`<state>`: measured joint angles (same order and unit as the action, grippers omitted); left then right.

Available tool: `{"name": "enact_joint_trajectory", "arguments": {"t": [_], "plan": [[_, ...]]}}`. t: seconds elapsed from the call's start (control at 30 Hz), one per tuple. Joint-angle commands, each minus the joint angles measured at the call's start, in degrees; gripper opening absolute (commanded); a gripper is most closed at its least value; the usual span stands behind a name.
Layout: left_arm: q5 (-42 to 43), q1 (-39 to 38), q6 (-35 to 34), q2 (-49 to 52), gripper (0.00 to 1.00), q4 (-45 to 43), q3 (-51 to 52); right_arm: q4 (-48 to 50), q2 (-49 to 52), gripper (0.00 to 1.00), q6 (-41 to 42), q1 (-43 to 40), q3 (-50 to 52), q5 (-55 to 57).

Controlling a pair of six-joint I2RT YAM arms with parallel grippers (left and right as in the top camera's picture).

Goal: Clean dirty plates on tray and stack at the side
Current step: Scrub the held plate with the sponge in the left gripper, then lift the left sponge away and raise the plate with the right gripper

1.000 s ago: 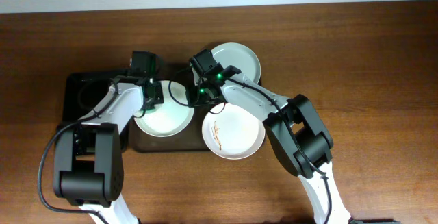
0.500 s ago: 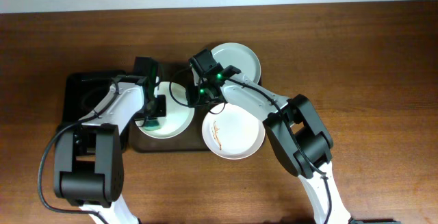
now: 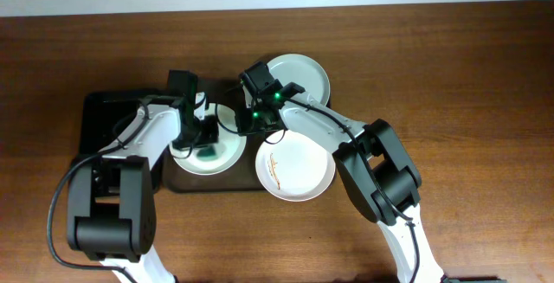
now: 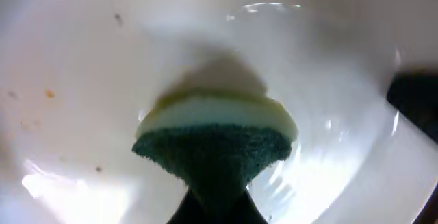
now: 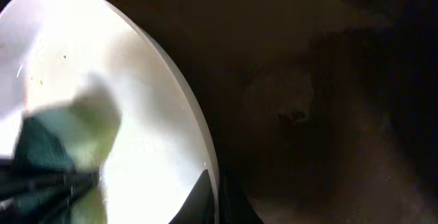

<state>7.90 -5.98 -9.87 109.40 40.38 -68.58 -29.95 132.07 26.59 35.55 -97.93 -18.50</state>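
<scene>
We start with the tray (image 3: pixel 216 184), dark brown on the wooden table (image 3: pixel 467 101), and place everything else from it. A smaller black tray (image 3: pixel 104 118) lies touching its left side. The mint plate (image 3: pixel 299 73) is at the tray's far right corner and looks clean. We judge it to be either finished or the start of the stack.

The streaked plate (image 3: pixel 296 169) overhangs the tray's near right corner, its brown marks not yet wiped. The scrubbed plate (image 3: pixel 208 144) rests on the tray's left half, where both arms can reach it.

The right gripper (image 3: pixel 249 125) comes in over the middle of the tray. The wrist view shows the plate's rim running between its fingers, so we take it to be pinching the rim. That would stop the plate sliding or turning under the scrubbing.

The left gripper (image 3: pixel 201 144) hangs over the tray's left half, clamped on a sponge (image 4: pixel 215 142). The sponge's pale soft face looks pressed against the plate. A few small specks (image 4: pixel 49 94) remain on the glaze, so cleaning seems unfinished.
</scene>
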Motion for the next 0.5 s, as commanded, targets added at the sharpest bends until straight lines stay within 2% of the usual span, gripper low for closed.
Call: {"name": "enact_joint_trajectory", "arguments": {"t": [0.0,0.1,0.17,0.27,0.37,0.47], "plan": [[-8.41,0.13,2.54,0.52,0.01,1.86,0.09,-0.24,0.85,0.05,-0.20,-0.31,-0.39,1.11],[-23.06,0.13,-4.04,0.52,0.01,-2.29,0.09,-0.24,0.85,0.05,-0.17,-0.31,-0.39,1.11],[-24.87,0.13,-4.50,0.52,0.01,-6.12,0.09,-0.26,0.85,0.05,-0.20,-0.31,-0.39,1.11],[-23.15,0.11,-7.91,0.50,0.01,-8.31,-0.39,-0.35,0.85,0.05,-0.20,-0.31,-0.39,1.11],[-15.30,0.13,-7.91,-0.44,0.01,-0.20,-5.57,-1.07,0.85,0.04,-0.70,-0.31,-0.39,1.14],[-14.34,0.13,-7.21,-4.20,0.01,12.81,-15.82,-1.75,0.85,0.04,-0.76,-0.31,-0.39,1.18]]}}
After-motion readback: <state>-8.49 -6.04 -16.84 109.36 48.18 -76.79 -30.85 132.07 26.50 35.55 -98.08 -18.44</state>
